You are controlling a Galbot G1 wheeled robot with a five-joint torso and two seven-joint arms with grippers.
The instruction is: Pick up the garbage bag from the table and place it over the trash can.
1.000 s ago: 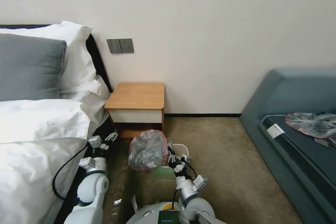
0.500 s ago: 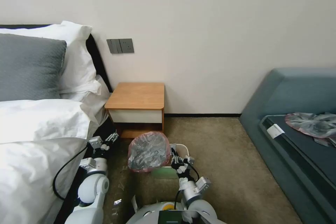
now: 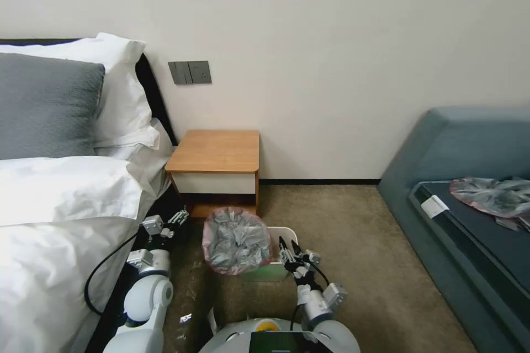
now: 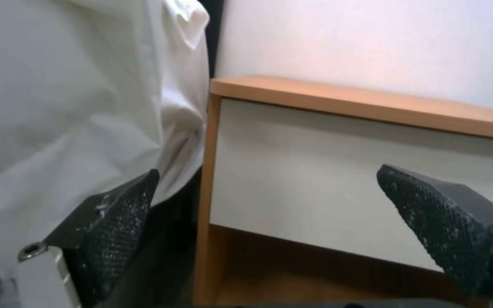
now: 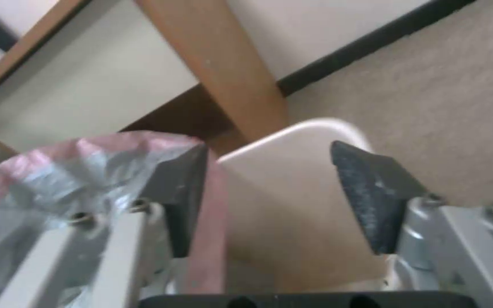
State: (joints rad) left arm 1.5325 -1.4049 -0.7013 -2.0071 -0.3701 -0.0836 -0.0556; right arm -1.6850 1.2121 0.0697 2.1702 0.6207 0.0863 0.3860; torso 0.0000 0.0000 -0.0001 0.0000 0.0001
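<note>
1. Right pincer (image 3: 291, 246) is hovering at the trash can's right rim, fingers spread apart and gripping nothing. In the right wrist view one finger (image 5: 185, 192) is lying against the bag's pink edge while the other (image 5: 372, 192) is standing clear over bare bin wall, so the pincer reads as released from the bag, not clamped on it.

2. Garbage bag (image 3: 237, 240) is sitting on the trash can (image 3: 279, 271), mouth up and ringed by its pink-red rim. It is covering the bin's left part; the cream right corner is showing uncovered. Judgement: the bag is set on the bin but not yet drawn over the whole rim, so the placing looks partly done.

3. Left pincer (image 3: 175, 219) is waiting wide open and empty, low between the bed and the bin, facing the counter's white drawer front. It looks idle there, leaving the bin side to the right arm.

4. Counter (image 3: 215, 150) is standing just behind the bin against the wall, top bare.

5. Risk, as judged: thin plastic perched on one side could slip off the rim.
</note>
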